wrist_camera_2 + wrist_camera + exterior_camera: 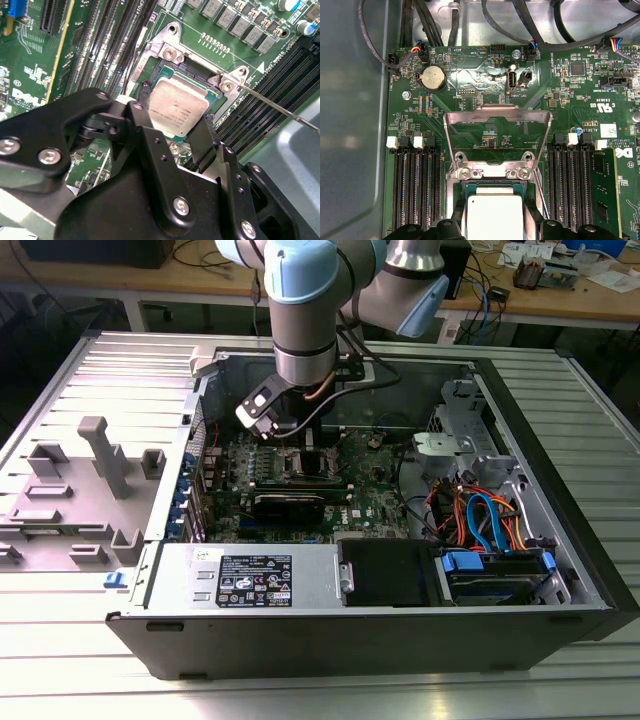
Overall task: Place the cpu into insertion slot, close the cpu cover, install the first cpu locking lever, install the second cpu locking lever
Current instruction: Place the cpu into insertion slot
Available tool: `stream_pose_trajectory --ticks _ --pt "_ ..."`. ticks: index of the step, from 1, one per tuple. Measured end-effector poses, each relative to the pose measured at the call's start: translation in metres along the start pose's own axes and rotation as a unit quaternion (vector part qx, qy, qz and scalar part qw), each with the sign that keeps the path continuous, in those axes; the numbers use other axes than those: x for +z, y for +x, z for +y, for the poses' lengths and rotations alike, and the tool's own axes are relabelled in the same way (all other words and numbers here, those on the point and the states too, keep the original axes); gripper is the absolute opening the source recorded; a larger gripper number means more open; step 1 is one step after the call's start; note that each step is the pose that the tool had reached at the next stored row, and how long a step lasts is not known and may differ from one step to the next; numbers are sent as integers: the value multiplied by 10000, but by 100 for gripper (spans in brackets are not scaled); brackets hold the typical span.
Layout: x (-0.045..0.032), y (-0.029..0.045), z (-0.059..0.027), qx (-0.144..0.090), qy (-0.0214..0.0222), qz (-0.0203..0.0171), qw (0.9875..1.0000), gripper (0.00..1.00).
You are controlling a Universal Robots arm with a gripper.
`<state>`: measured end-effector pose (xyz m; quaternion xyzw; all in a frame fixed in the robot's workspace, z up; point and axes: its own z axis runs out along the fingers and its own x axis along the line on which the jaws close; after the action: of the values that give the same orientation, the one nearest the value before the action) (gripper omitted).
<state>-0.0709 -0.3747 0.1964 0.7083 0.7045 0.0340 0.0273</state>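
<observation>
Cpu point(177, 107) sits between the gripper's point(175, 125) two black fingers point(145, 130), which are closed against its opposite edges. It is directly over the slot point(187, 75) beneath the fingertips, and I cannot tell whether it is fully seated. Just beyond the fingertips, in the first wrist view, the cover point(540, 116) stands swung open on its hinge, clear of the slot.
</observation>
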Motion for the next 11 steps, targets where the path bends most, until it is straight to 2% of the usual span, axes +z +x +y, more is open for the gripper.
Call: stream_pose_trajectory --ticks 2,3,11 --pt "0 -1 0 0 -1 -3 10000 55" --pt "-3 -2 0 0 1 -6 10000 62" --pt "-4 -2 -1 -49 2 -3 10000 62"
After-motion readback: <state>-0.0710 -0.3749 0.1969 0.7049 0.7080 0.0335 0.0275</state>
